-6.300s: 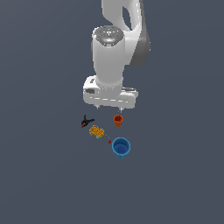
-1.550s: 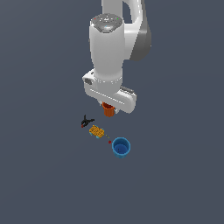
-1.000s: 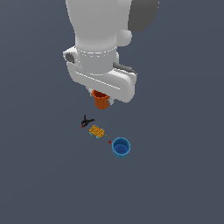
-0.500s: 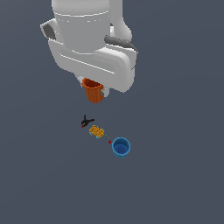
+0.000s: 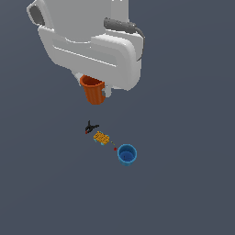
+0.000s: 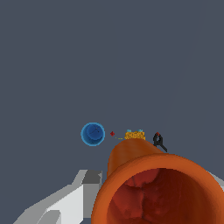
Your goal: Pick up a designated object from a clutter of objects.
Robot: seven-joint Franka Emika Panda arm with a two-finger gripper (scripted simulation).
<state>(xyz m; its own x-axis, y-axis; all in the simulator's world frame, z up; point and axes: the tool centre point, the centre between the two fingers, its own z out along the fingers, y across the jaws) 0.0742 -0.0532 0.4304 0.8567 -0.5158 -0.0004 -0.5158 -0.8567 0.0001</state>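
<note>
**Orange cup held aloft in the hand, clutter left on the bench**

The hand [image 5: 95, 87] is clamped on the orange cup [image 5: 93, 90], which hangs mouth-up under the big white wrist housing, high above the dark bench [image 5: 183, 174]. In the exterior view the cup's ribbed, tapering body and part of its open mouth show below the housing; one pale finger [image 5: 107, 91] sits against its side at about 3 o'clock. In the wrist view the cup [image 6: 153, 188] fills the near foreground, its open rim and reddish inside facing the camera, with a grey-white finger [image 6: 72, 199] beside it.

Outward from the cup, at about 6 o'clock in the exterior view, the remaining items lie in a short slanted row on the bench. Nearest is the black clamp [image 5: 91, 128]. Just beside it, toward 4 o'clock, is the yellow studded block [image 5: 101, 137]. Next in line is a tiny red bit [image 5: 114, 148], and close past that stands the blue cup [image 5: 127, 153], upright and mouth open. All four also show in the wrist view: blue cup [image 6: 92, 134], red bit [image 6: 112, 134], block [image 6: 134, 135], clamp [image 6: 158, 140].
</note>
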